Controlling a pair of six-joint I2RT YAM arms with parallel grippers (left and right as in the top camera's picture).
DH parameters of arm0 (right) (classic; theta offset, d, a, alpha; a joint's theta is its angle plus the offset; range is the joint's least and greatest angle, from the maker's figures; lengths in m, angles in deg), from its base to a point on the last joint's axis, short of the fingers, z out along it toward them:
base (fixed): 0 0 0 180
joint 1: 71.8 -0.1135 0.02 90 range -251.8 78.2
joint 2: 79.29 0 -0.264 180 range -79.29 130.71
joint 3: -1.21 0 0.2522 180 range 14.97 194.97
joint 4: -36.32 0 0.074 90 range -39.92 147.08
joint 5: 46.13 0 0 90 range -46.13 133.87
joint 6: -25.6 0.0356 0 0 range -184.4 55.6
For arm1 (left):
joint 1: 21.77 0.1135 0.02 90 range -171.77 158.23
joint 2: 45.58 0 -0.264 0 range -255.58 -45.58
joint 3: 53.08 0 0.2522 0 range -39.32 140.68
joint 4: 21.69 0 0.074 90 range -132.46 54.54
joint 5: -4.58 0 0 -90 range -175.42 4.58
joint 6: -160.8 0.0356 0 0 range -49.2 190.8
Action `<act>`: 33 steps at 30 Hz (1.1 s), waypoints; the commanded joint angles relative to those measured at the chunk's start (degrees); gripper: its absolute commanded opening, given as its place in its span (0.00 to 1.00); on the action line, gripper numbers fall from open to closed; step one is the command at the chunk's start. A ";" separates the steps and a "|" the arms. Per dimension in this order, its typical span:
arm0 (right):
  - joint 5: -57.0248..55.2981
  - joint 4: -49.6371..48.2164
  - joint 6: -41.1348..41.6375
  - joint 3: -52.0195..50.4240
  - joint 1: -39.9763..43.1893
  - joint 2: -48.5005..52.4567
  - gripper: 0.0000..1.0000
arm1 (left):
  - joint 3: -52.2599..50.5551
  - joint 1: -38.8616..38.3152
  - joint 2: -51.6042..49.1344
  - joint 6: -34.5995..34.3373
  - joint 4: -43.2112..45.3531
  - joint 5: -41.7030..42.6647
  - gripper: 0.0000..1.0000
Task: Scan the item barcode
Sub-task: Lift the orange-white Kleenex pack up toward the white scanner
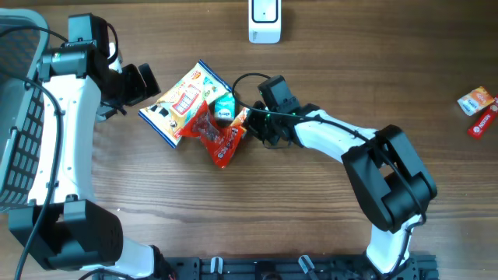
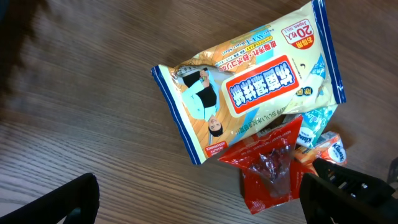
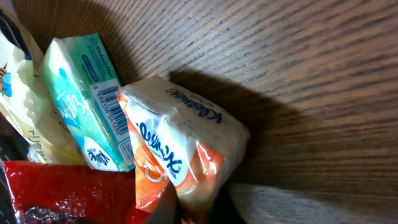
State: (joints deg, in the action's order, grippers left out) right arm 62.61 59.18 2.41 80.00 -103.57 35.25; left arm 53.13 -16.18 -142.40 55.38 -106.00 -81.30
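Being pinched by the right gripper [image 1: 253, 126], the orange pack [image 3: 180, 143] is not yet being carried to the far scanner [image 1: 264, 19]; the left gripper [image 1: 140, 85] is being held wide, empty.

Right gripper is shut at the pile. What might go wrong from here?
1. The right gripper seems to pinch only the wrapper edge of the Kleenex pack; it may slip when lifted.
2. The teal tissue pack and red snack pouch lie against it and may be dragged along.
3. No barcode shows on its visible faces, so it may reach the scanner facing wrongly.
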 commanded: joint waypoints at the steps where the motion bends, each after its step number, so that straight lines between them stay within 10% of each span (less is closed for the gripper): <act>1: -0.55 1.99 -3.91 -1.99 1.84 4.07 0.04 | -0.37 0.15 -0.42 -0.48 0.00 -0.37 1.00; 12: 43.01 -0.94 -28.48 1.95 22.01 -1.42 0.04 | -0.37 0.15 -0.42 -0.48 0.00 -0.37 1.00; 21: 74.05 -12.68 -31.89 1.92 35.43 -1.40 0.04 | -0.37 0.15 -0.42 -0.48 0.02 -0.37 1.00; 33: 74.20 -52.83 11.58 1.92 31.32 -1.40 0.04 | -0.37 0.15 -0.42 -0.48 0.02 -0.39 1.00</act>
State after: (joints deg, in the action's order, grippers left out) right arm 133.23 13.15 -3.78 81.20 -68.97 34.97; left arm 53.13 -16.18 -142.40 55.38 -106.00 -81.28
